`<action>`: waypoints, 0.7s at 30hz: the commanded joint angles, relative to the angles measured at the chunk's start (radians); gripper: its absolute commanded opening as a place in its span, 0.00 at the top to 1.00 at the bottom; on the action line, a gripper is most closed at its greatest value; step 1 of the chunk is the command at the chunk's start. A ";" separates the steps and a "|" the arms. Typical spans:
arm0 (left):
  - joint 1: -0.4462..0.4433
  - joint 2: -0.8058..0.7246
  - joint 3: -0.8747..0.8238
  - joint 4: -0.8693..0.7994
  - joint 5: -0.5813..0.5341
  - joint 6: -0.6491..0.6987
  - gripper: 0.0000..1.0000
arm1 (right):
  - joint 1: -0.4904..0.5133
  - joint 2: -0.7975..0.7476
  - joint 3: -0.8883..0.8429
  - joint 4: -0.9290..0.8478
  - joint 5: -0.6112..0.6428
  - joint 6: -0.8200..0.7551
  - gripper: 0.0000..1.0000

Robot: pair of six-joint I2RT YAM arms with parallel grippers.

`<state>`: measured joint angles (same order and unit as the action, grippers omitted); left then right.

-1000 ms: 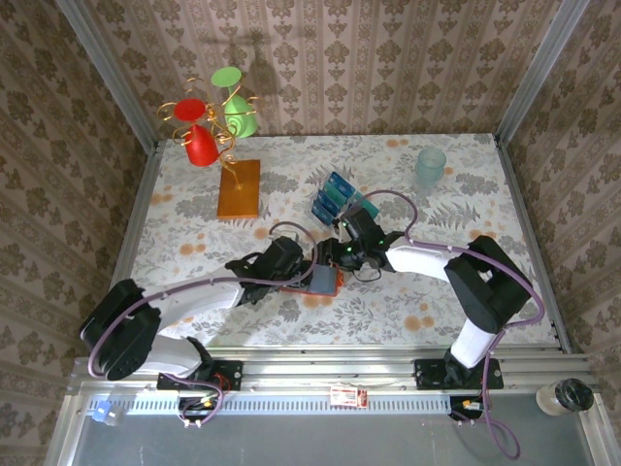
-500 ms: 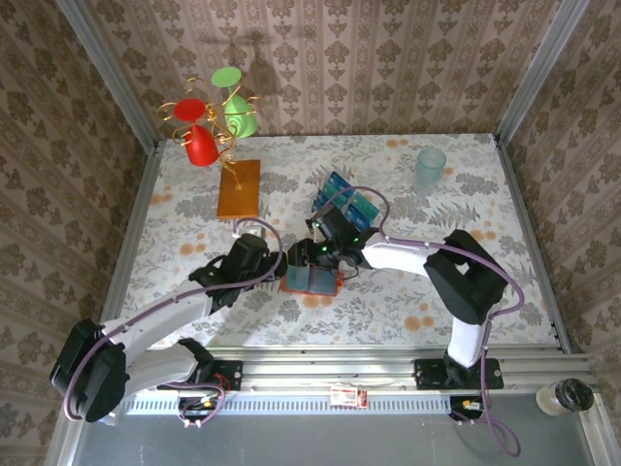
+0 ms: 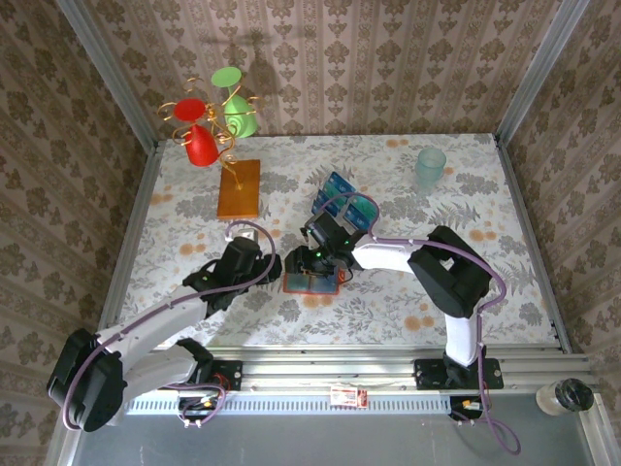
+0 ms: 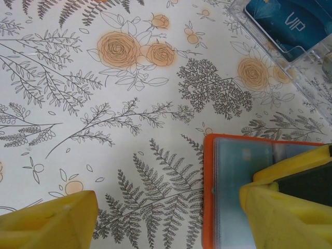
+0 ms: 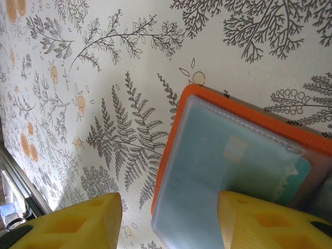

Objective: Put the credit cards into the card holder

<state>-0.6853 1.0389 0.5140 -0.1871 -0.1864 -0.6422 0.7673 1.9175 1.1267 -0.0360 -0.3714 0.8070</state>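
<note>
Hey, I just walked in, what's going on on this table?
Two robot arms are working on an orange card holder lying open on the floral tablecloth. The left gripper is off to its left and the right gripper sits low over it, both with jaws open, gripping nothing. One teal card is in a sleeve of the holder. More blue cards wait in a clear stand beyond it.
</note>
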 commanded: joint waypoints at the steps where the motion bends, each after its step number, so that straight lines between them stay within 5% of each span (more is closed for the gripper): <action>1: 0.005 0.009 -0.013 0.011 0.012 0.006 0.24 | -0.012 -0.049 -0.004 -0.038 -0.005 -0.024 0.48; 11: 0.003 0.046 -0.002 0.035 0.030 0.006 0.24 | -0.052 -0.109 -0.091 -0.020 0.006 -0.038 0.53; 17: -0.018 0.085 0.009 0.049 0.031 0.003 0.24 | -0.058 -0.090 -0.101 -0.028 0.013 -0.061 0.83; 21: -0.039 0.121 0.016 0.063 0.026 -0.001 0.24 | -0.057 -0.053 -0.073 -0.040 -0.004 -0.083 0.91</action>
<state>-0.7086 1.1393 0.5129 -0.1452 -0.1631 -0.6422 0.7113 1.8339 1.0321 -0.0536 -0.3687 0.7544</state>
